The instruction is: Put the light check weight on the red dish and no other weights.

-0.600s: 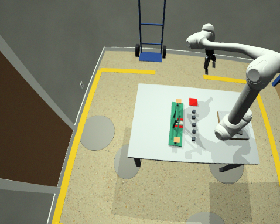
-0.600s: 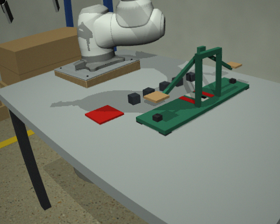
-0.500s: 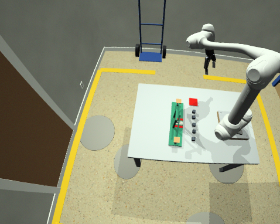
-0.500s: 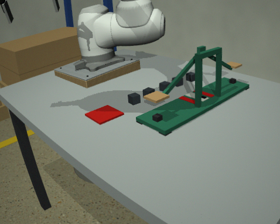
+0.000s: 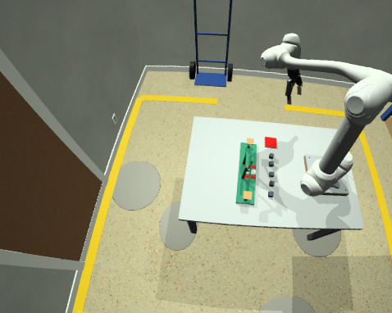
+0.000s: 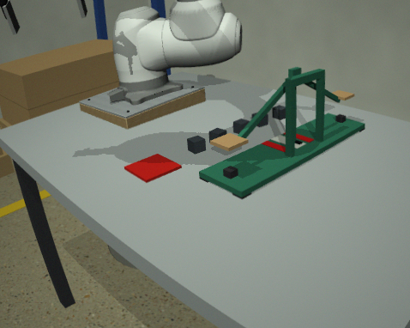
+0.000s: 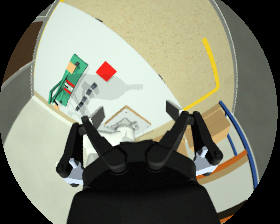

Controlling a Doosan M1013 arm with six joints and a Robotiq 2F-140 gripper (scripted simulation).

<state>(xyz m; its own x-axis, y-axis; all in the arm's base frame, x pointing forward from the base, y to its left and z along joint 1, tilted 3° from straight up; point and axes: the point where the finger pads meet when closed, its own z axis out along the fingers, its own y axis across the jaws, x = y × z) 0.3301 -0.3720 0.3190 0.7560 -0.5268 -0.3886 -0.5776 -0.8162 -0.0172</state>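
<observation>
Several dark cube weights, the nearest to the dish and the farthest among them, stand in a spaced row beside the balance. They look alike. The red dish lies flat on the table beyond one end of the row, with nothing on it. The green rocker balance has two bare tan pans. A small dark tip shows between its red fields. My gripper is open and empty, high above the table.
The grey table carries everything. The arm's base plate stands on the other side of the weights from the balance. The balance's uprights rise above its base. Brown boxes and a blue hand truck stand off the table.
</observation>
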